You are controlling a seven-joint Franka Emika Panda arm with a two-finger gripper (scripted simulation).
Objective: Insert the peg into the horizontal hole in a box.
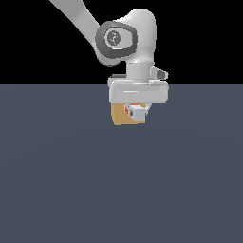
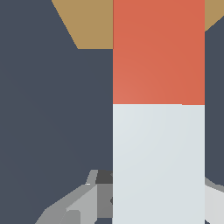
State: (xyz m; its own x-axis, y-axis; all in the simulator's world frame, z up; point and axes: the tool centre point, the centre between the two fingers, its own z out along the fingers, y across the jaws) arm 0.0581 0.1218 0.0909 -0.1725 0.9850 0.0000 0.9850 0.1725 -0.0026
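A: Status?
B: My gripper (image 1: 136, 112) is clamped on the peg (image 2: 158, 131) at its white end; the orange end points into the box (image 1: 120, 116), just ahead on the table (image 1: 57, 180).
A: Handling?
B: Looks rigid, light, flat-sided. Shouldn't slip. Hold it on the white part.
A: Look?
B: Square bar, white-grey, orange tip. Hole is hidden behind it.

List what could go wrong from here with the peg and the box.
1. The hole is not visible in either view, so the peg may be misaligned and jam against the box face.
2. A misaligned push could shove the box along the table.
3. The pincer holds the white end; a jam might slip the peg.
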